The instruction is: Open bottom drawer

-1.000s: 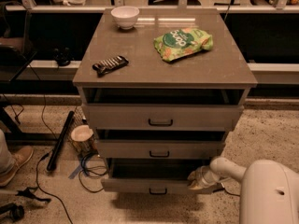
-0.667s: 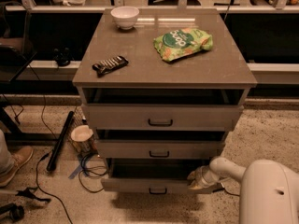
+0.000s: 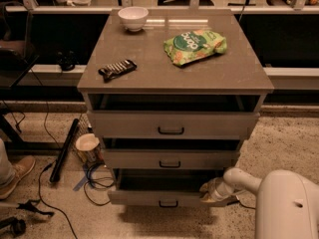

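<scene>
The bottom drawer (image 3: 149, 198) is the lowest and narrowest front of the grey-beige cabinet (image 3: 174, 78). It has a small black bar handle (image 3: 168, 203) and stands pulled out a little, with a dark gap above it. My gripper (image 3: 208, 193) is at the drawer's right end, low by the floor, on the end of my white arm (image 3: 279, 203). It sits against the drawer's upper right edge.
The middle drawer (image 3: 169, 159) and top drawer (image 3: 172, 125) sit above. On the cabinet top are a white bowl (image 3: 133, 18), a green snack bag (image 3: 194, 45) and a dark bar (image 3: 117, 69). A cup (image 3: 87, 147), cables (image 3: 94, 178) and a black rod (image 3: 64, 151) lie on the floor at left.
</scene>
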Robot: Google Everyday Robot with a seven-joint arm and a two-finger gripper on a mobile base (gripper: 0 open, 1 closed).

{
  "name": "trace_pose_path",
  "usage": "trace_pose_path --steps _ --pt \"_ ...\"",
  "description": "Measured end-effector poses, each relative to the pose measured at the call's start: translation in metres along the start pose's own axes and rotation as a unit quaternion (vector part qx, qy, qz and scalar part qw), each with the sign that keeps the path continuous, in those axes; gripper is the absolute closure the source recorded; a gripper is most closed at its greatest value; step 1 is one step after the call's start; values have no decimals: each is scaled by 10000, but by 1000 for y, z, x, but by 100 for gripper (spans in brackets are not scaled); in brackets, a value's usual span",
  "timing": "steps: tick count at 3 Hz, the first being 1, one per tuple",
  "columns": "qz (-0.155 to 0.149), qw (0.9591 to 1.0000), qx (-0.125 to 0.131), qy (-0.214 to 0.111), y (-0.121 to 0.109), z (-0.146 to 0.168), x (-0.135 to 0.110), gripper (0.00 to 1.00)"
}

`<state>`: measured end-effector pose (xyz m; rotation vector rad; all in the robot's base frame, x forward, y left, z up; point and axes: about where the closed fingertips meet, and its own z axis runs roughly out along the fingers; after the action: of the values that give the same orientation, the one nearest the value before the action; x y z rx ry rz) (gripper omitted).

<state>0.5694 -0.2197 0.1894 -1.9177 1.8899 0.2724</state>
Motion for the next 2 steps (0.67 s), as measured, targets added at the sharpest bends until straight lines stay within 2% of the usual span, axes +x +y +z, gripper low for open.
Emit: trace_pose_path --steps 1,2 --pt "0 10000 0 0 0 0 0 12" --pt "1 10000 -14 -8 1 1 -1 0"
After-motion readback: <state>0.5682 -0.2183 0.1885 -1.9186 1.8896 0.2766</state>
